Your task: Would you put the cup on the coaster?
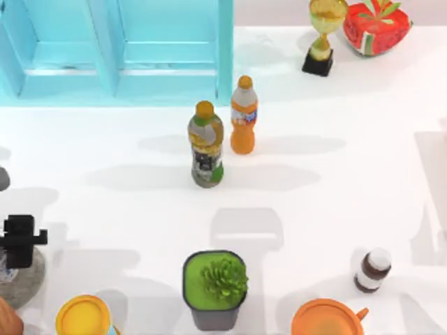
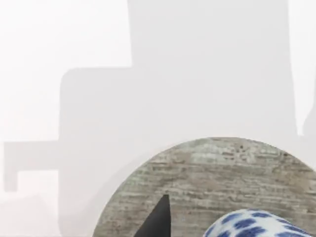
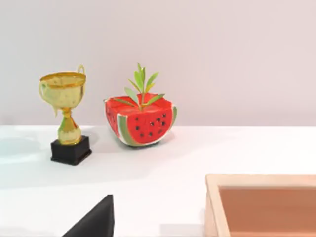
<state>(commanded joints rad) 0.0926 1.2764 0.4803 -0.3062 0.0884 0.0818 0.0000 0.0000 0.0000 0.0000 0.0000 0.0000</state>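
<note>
The left gripper [image 1: 21, 241] hangs at the far left edge of the table [image 1: 328, 202], and the coaster [image 1: 26, 283], a grey stone-like disc, lies straight beneath it, partly covered by the gripper's black body in the top view. In the left wrist view the coaster [image 2: 217, 182] spreads wide close under the gripper, and the blue-patterned white cup [image 2: 254, 224] sits right at the gripper, over the coaster's surface. Whether the cup rests on the disc or hangs just above it cannot be told, nor whether this gripper is clenched on the cup or has released it. Near the left gripper, toward the table's front edge, stands a round yellow-orange topped object [image 1: 84, 317]. Farther off to its right is a potted succulent [image 1: 215, 287], and well beyond that an orange mug [image 1: 327, 319] with a small brown bottle [image 1: 373, 269] just beside it. Well away from the gripper, toward the middle of the table, a green-labelled bottle [image 1: 207, 146] and an orange bottle [image 1: 244, 117] stand upright close together, with a light blue cabinet [image 1: 119, 49] behind them. The right gripper [image 3: 98, 224] is parked on the right side, and its state cannot be told either. Ahead of it stand a gold trophy [image 3: 66, 118] and, just beside that, a watermelon-shaped planter [image 3: 140, 121], while a wooden box [image 3: 261, 205] lies close by it
</note>
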